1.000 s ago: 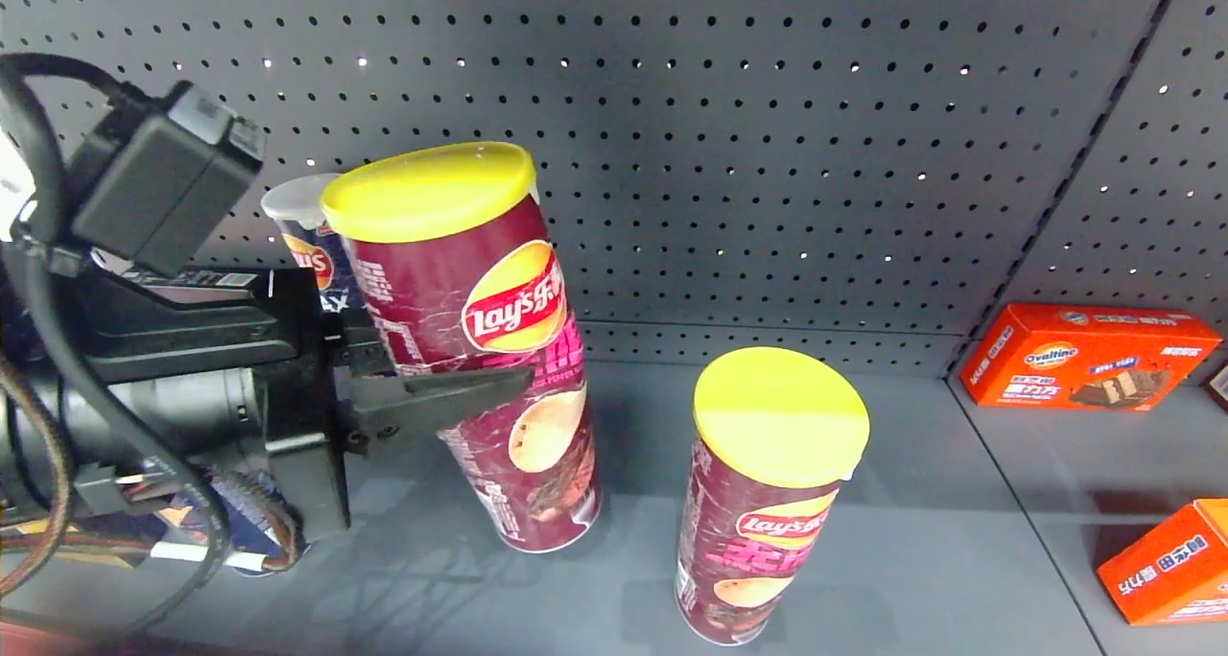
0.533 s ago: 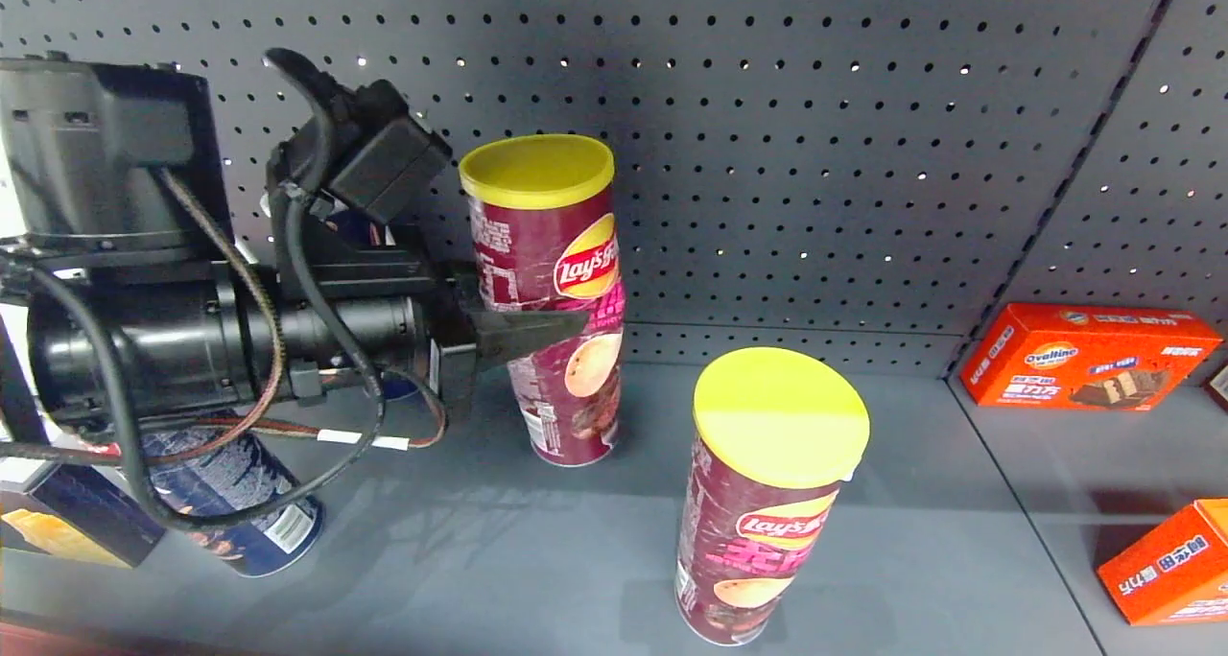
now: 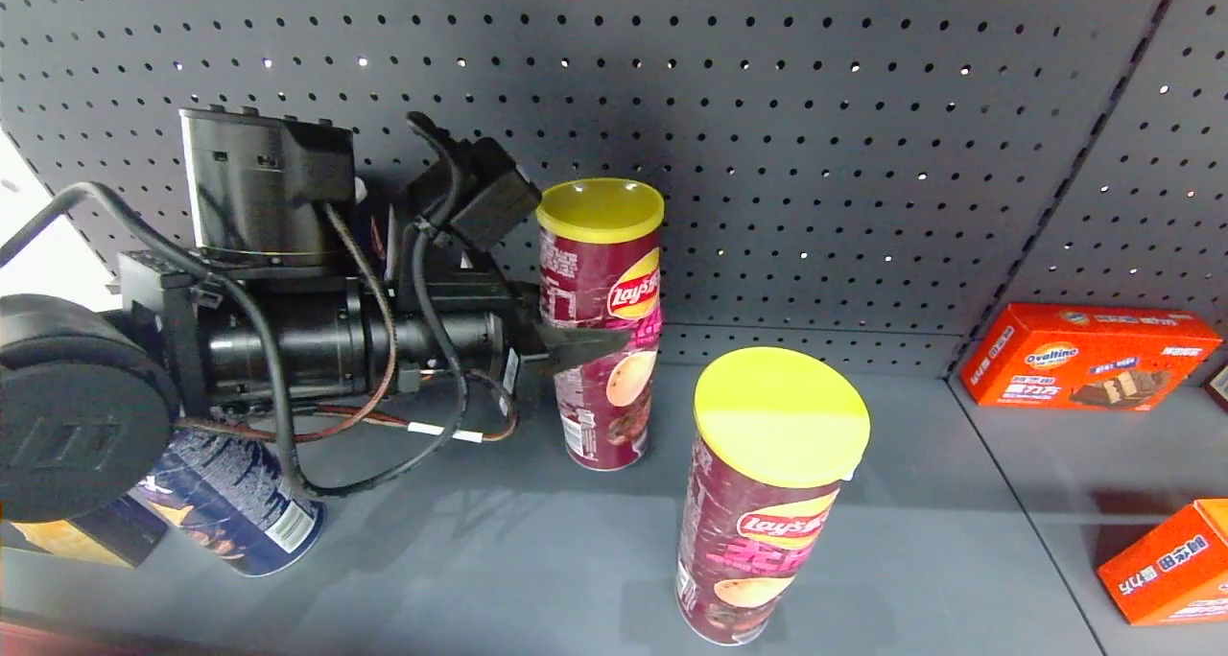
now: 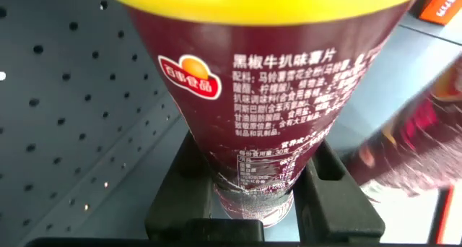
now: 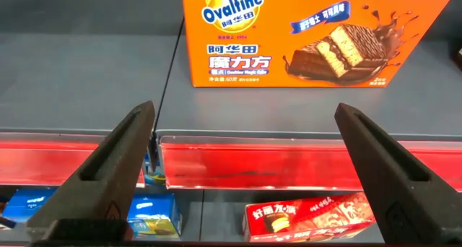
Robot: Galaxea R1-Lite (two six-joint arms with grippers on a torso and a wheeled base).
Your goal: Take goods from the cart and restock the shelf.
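Behind the left jaws sat a blue can (image 3: 240, 512); between them, gripped at mid-height, stood the maroon chip can (image 3: 602, 320), upright at the back of the shelf (image 3: 537, 560). Opening unevenly could have toppled it toward the second can (image 3: 767, 503) beyond. The right jaws gaped empty.

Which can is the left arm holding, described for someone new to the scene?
On the grey shelf backed by the perforated panel, look close to the panel for an upright maroon chip can with a yellow lid. Unlike the matching can nearer the front, it sits in the left gripper, jaws shut around its middle.
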